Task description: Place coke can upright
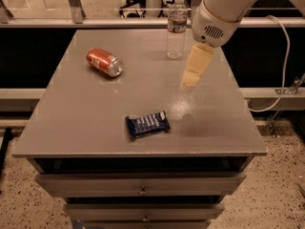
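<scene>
The coke can (104, 62) is red-orange with a silver end and lies on its side at the back left of the grey table top (95, 113). My gripper (191, 80) is cream-coloured and hangs from the white arm over the right middle of the table. It points down, well above the surface. It is well to the right of the can and holds nothing that I can see.
A clear plastic water bottle (177, 27) stands upright at the back, just left of the arm. A flat dark-blue snack wrapper (147, 124) lies near the front middle. Drawers (143, 185) sit under the top. A cable (282, 66) hangs at the right.
</scene>
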`<state>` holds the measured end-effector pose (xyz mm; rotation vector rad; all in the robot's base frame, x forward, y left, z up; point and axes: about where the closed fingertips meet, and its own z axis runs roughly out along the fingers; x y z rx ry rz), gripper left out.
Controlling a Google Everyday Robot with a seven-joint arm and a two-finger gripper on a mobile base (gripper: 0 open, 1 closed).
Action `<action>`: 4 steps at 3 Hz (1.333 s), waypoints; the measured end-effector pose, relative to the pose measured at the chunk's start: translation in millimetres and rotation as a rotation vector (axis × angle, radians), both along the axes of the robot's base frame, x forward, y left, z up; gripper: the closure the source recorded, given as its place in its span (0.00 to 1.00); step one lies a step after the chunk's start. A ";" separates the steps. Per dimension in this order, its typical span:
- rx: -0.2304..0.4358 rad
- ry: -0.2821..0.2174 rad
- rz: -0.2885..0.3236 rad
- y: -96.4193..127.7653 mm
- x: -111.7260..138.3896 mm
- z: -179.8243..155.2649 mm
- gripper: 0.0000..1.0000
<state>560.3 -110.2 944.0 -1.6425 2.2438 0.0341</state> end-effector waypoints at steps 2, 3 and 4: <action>0.029 -0.009 0.010 19.3 15.7 -2.2 0.00; 0.075 0.000 0.000 56.9 45.0 -11.5 0.00; 0.102 0.023 -0.060 110.6 95.9 -24.4 0.00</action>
